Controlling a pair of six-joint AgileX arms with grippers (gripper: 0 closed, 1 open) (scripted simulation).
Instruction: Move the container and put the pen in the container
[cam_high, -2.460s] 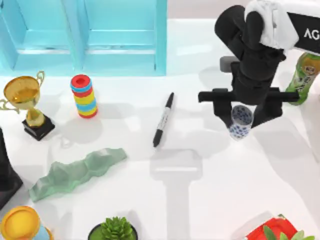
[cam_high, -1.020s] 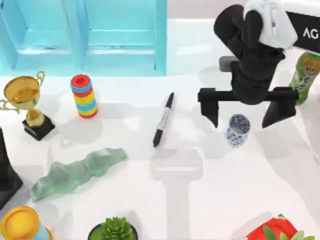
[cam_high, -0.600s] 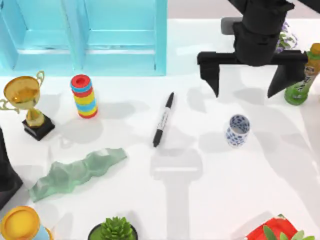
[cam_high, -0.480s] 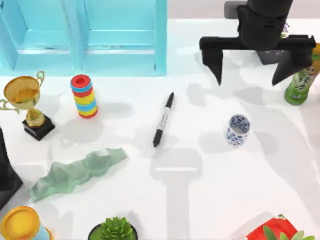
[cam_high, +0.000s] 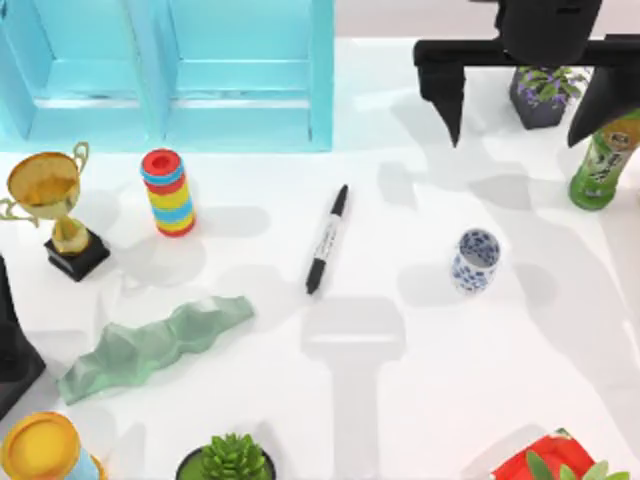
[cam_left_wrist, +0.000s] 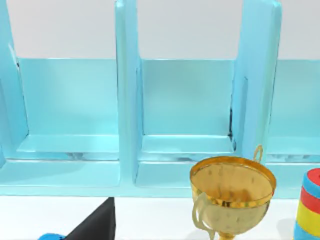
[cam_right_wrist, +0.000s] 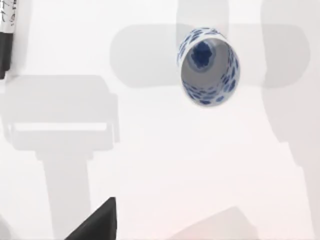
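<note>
A white counter (cam_high: 420, 400) seen from above. The container (cam_high: 476, 260), a small white cup with blue flowers, stands upright and open-mouthed right of centre, alone. The pen (cam_high: 327, 239) lies flat to its left, well apart, its long axis running from near-left to far-right, with the narrower black end pointing far-right toward a turquoise shelf (cam_high: 170, 75). The right hand (cam_high: 530, 95) hangs high over the far right, fingers wide apart and empty, near a green bottle (cam_high: 603, 160) and a purple potted plant (cam_high: 545, 92). The left arm (cam_high: 12, 340) sits parked at the left edge; I cannot tell its hand's state. Likely risks: the slim pen could roll or slip from a grip, or its tip could clip the cup's rim and topple the cup.
</note>
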